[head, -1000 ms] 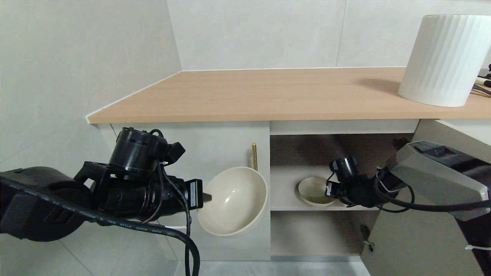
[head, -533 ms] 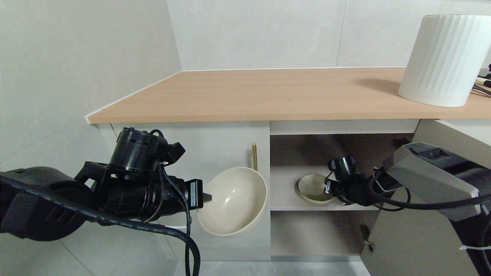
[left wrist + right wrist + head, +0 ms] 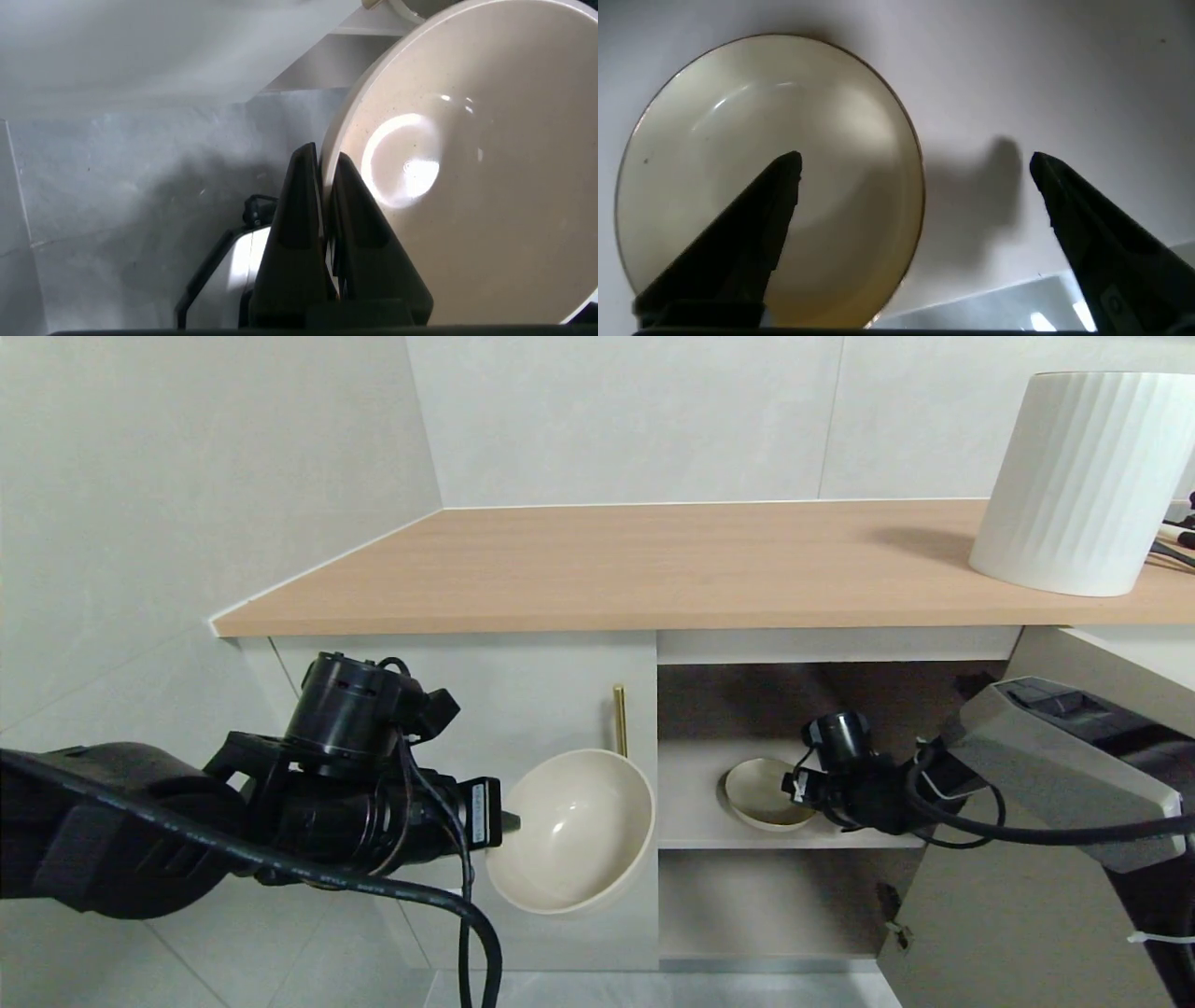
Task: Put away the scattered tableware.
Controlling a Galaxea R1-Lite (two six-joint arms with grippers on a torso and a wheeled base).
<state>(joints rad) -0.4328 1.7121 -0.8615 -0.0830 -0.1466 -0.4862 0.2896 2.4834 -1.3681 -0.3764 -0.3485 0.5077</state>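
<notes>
Left gripper [image 3: 319, 166] is clamped on the rim of the cream bowl [image 3: 579, 831], fingers pinched tight with the rim between them. The bowl hangs tipped on edge at 3 o'clock of that gripper, its opening turned up toward the head camera, in front of the closed cabinet door [image 3: 523, 691] and just under the brass handle [image 3: 618, 719].

Right gripper [image 3: 913, 177] is inside the open compartment with its jaws spread wide and holding nothing. The small saucer [image 3: 761, 793] lies on the upper shelf [image 3: 691, 826] at 9 o'clock of it.

Risks as I read them:
- It's a thin rim pinch on a tipped bowl. Any jolt could let the bowl rotate or slip out and drop to the floor.
- The bowl has to travel toward 3 o'clock into the opening. The handle and the door edge are right beside its rim, so a clip there is likely if the path is low or tight.
- The right arm occupies the shelf space. If it stays, the arms or the bowl could collide, or the bowl lands on the saucer.
- The open right fingers sit close around the saucer. Pulling out carelessly could drag it off the shelf edge.

Ribbed white container [image 3: 1083, 476] on the countertop [image 3: 653, 560] at 2 o'clock is well apart and not a concern.
</notes>
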